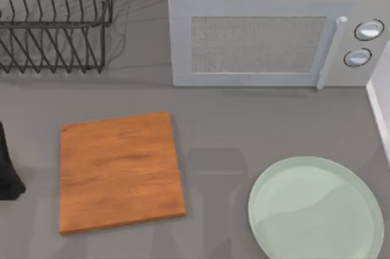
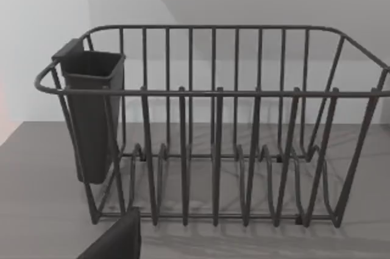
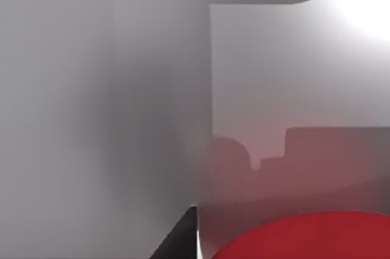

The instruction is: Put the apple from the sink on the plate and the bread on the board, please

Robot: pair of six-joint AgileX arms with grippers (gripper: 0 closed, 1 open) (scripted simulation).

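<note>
Red and smooth, the apple (image 3: 304, 237) is seen very close in the right wrist view, beside pale grey walls. How the right gripper's fingers stand cannot be told. The orange-brown wooden board (image 1: 119, 170) lies bare on the grey table (image 1: 213, 119). The mint-green plate (image 1: 317, 210) holds nothing. The wire dish rack (image 2: 213, 131) has a dark cup (image 2: 91, 113) hung on it. The left arm (image 1: 7, 167) is parked at the table's left edge.

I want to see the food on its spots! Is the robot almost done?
Not yet. The plate and the board both have nothing on them. In the right wrist view the apple sits very close below the camera, so that arm seems to be going for it. The bread is still to come.
</note>
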